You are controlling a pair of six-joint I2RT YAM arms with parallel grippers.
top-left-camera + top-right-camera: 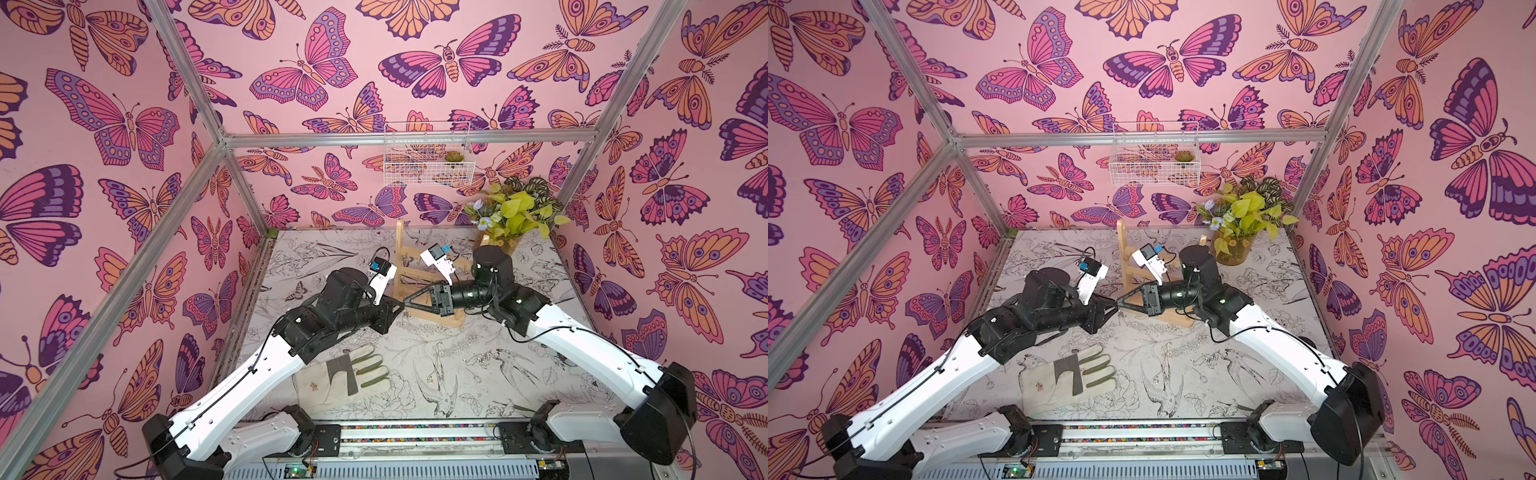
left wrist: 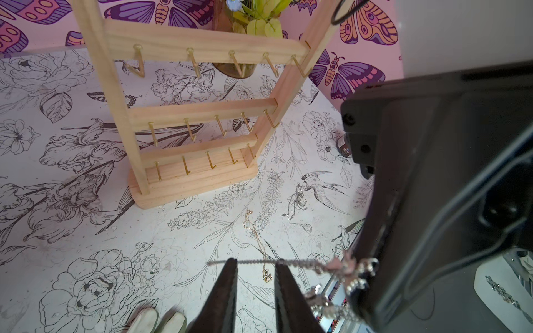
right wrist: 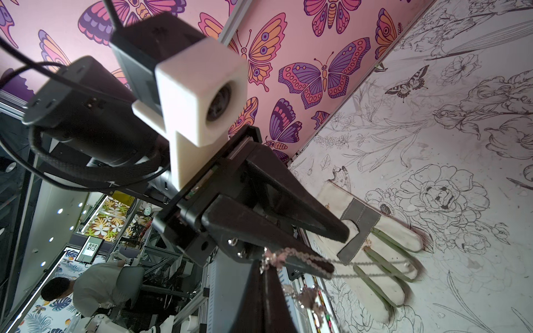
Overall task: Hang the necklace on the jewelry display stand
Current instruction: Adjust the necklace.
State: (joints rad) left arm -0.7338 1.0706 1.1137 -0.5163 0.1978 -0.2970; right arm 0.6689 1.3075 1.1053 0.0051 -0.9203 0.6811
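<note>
The necklace (image 2: 344, 266) is a thin silver chain with pink charms, held in the air between my two grippers. My right gripper (image 3: 266, 259) is shut on it at the charm end. From there the chain (image 3: 375, 263) runs taut across the fingertips of my left gripper (image 2: 256, 261). Those jaws stand apart, with a gap showing between them. In both top views the two grippers meet tip to tip (image 1: 405, 303) (image 1: 1118, 302) just in front of the jewelry display stand (image 1: 409, 266) (image 1: 1127, 257). The light wooden stand (image 2: 187, 115) has three crossbars with bare gold hooks.
A gold chain (image 2: 253, 230) and a silver heap of jewellery (image 2: 297, 199) lie on the flower-print table in front of the stand's base. A work glove (image 1: 349, 374) lies front left. A potted plant (image 1: 515, 212) stands back right, and a white wire basket (image 1: 428, 160) hangs on the back wall.
</note>
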